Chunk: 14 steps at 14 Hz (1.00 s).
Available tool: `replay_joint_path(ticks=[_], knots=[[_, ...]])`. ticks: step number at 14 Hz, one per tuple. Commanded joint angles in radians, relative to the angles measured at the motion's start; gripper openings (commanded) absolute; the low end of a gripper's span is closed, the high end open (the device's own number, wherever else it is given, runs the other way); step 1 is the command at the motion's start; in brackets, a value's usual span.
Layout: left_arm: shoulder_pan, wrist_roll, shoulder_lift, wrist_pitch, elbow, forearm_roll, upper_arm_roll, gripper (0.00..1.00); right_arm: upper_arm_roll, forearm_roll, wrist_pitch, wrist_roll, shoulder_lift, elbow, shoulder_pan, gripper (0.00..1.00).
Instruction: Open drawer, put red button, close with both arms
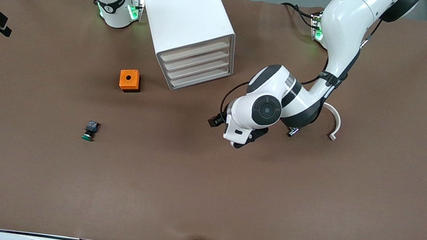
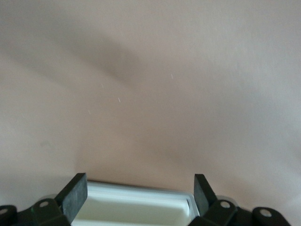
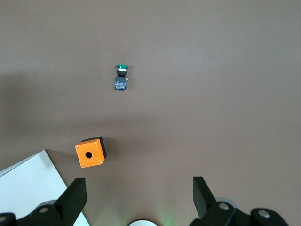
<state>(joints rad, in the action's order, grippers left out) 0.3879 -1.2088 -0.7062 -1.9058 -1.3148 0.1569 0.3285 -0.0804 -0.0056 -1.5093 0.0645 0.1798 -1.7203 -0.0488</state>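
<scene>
Hovering over bare tabletop [image 1: 310, 197], the left claw [image 1: 244, 140] gapes wide, empty. The right claw [image 3: 136, 197], high up, gapes too. Only a green-capped button [image 1: 90, 129] shows; grabbing it instead of red would fail the task.

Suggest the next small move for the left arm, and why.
Probably move the left gripper, fingers open over the table, to the front of the drawer, second from top in the cabinet: all four drawers look shut, so opening comes first. The right gripper waits open, up near the orange box.
</scene>
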Motion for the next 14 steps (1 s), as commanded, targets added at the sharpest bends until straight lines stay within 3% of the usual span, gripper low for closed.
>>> replay_joint_path(ticks=[1,8,11,14], knots=[[-0.04,-0.008,0.027,0.005,-0.02,-0.06,0.003,1.0,0.008,0.006,0.004,-0.011,0.018,-0.007,-0.019,1.0],[-0.112,0.02,0.063,0.005,-0.023,-0.082,0.003,1.0,0.01,0.006,0.004,-0.011,0.017,-0.005,-0.017,1.0],[-0.122,0.043,0.068,0.007,-0.023,-0.16,0.004,1.0,0.008,0.006,0.004,-0.011,0.017,-0.005,-0.019,1.0],[-0.153,0.244,0.105,0.127,-0.023,-0.198,0.004,1.0,0.008,0.006,0.015,-0.011,0.017,-0.007,-0.026,1.0]])
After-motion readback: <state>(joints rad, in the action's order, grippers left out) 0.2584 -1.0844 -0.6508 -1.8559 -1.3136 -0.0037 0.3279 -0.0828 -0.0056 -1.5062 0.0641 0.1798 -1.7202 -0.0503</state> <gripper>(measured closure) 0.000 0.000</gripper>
